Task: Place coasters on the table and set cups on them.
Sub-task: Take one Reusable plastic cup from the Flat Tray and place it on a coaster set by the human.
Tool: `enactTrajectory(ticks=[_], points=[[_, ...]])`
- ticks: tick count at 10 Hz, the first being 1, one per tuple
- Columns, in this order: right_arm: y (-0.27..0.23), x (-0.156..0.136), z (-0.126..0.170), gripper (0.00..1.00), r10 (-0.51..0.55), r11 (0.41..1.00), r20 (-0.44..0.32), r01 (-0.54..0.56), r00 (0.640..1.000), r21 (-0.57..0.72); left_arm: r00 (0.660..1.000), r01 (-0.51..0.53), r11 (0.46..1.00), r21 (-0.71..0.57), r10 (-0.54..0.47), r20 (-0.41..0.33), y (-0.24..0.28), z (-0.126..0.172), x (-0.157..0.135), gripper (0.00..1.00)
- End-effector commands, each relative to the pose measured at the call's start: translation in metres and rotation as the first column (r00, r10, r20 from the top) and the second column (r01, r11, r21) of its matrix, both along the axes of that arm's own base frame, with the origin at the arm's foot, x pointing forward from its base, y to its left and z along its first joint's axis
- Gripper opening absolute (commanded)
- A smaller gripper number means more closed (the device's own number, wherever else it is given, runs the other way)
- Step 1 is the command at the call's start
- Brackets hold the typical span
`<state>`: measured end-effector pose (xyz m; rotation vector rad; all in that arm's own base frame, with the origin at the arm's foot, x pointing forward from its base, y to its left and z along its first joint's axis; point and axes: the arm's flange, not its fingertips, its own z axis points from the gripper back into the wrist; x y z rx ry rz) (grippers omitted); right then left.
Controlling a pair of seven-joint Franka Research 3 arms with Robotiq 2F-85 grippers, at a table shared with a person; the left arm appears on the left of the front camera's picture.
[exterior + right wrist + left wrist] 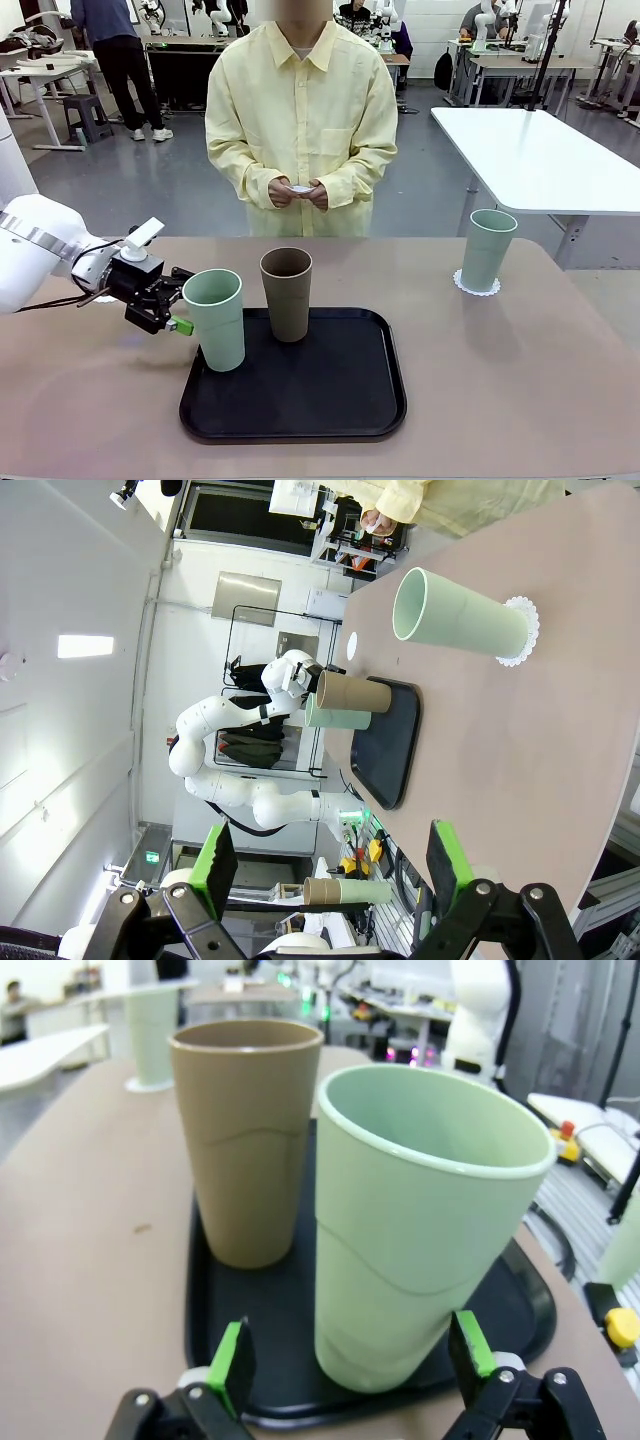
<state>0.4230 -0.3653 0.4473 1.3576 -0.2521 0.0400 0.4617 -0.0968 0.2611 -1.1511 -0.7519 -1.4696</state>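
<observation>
The near mint cup [425,1230] stands upright at the left edge of the black tray [250,1300] on the desk [90,1250], just beside the brown cup [245,1140]. Its long axis is vertical, and its base lies straight ahead between the left arm's jaws. These are spread wide, with the green pads [235,1365] flanking the cup but not gripping it. The right arm's jaws, also released, hang well apart from it, so the left is nearer.

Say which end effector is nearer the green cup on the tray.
Left: the left end effector, open, sits at the green cup; the right end effector is far off.
</observation>
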Motion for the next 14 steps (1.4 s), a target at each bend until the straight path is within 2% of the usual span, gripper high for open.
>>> enactTrajectory(ticks=[1, 14], points=[[0.001, 0.0, -0.001, 1.0, -0.002, 1.0, -0.008, 0.002, 1.0, -0.006, 0.999, 0.047, 0.999, 0.008, -0.047, 0.01, 0.004, 0.003, -0.005, 1.0], [0.001, 0.0, -0.001, 1.0, -0.002, 1.0, -0.008, 0.002, 1.0, -0.006, 0.985, 0.163, 0.986, -0.04, -0.161, 0.067, -0.026, -0.004, -0.024, 1.0]])
